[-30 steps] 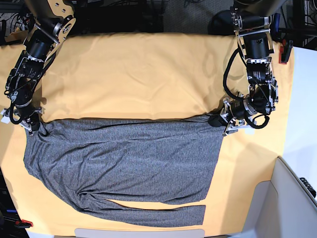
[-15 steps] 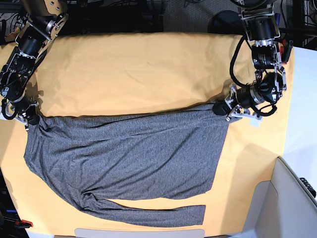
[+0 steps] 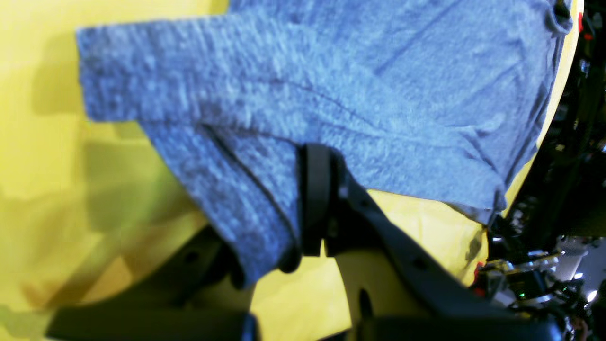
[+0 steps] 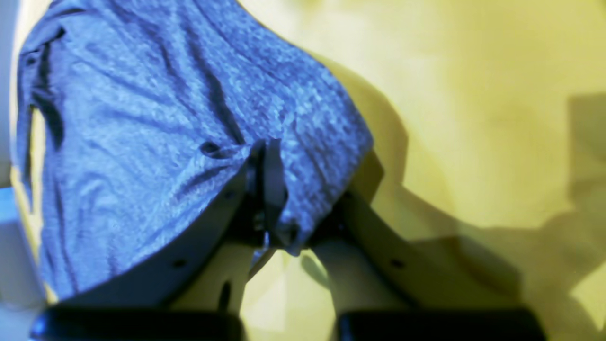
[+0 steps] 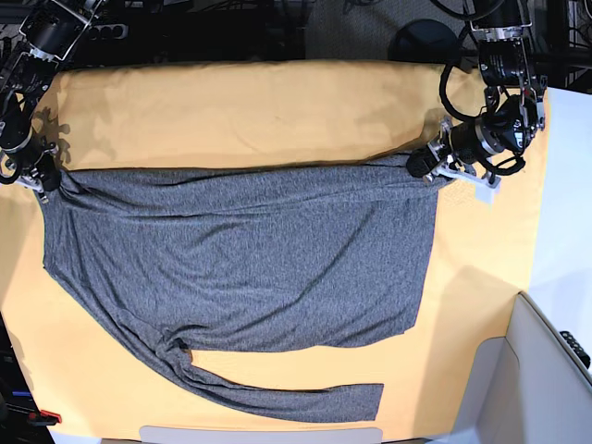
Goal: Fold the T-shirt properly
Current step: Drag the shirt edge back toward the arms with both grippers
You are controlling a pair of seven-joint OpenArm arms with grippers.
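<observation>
Lifted at its far edge and trailing on the table cloth (image 5: 259, 111), the T-shirt (image 5: 240, 268) runs lengthwise between the arms. Left gripper (image 5: 427, 166) and right gripper (image 5: 42, 178) each pinch a far-edge corner; the body spreads toward the near edge.

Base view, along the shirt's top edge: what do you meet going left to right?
Right gripper pinching one corner → T-shirt edge lifted off the yellow cloth → left gripper pinching the other corner.
</observation>
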